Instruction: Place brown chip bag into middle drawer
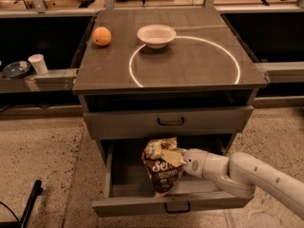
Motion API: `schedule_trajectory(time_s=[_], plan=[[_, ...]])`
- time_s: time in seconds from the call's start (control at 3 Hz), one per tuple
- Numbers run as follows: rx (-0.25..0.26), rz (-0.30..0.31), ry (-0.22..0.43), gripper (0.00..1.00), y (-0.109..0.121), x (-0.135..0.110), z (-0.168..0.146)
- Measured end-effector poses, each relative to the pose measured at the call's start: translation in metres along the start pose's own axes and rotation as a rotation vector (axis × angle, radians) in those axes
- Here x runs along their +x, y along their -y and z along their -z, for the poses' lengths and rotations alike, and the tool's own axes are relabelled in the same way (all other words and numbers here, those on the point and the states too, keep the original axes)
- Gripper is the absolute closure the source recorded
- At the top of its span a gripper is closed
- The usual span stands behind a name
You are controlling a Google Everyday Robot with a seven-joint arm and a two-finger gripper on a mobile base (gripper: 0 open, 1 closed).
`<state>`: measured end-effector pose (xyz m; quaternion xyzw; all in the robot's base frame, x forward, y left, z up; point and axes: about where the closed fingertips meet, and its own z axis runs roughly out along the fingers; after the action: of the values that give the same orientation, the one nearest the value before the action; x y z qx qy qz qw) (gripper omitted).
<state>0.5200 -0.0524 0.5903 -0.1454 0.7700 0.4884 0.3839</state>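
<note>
The brown chip bag (163,168) hangs upright inside the pulled-out middle drawer (142,204), its lower edge near the drawer's floor. My gripper (178,156) comes in from the right on a white arm and is opening at the bag's cream-yellow top. The bag sits a little left of the drawer's middle. The drawer's black bar handle (176,208) shows on its front. The fingers are mostly hidden behind the bag's top.
The like grey drawer above (168,121) is slightly out. On the cabinet top stand an orange fruit (101,36) and a white bowl (156,34). A white cup (37,63) and dark dish (16,69) sit on the left ledge. A black bar (29,204) lies at the lower left.
</note>
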Motion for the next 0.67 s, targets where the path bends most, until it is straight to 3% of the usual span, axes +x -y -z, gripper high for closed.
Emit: schedule_trajectory(time_s=[0.33, 0.67], plan=[[0.0, 0.0, 0.0, 0.08, 0.0, 0.0, 0.0], [0.0, 0.0, 0.0, 0.0, -0.0001, 0.0, -0.0001]])
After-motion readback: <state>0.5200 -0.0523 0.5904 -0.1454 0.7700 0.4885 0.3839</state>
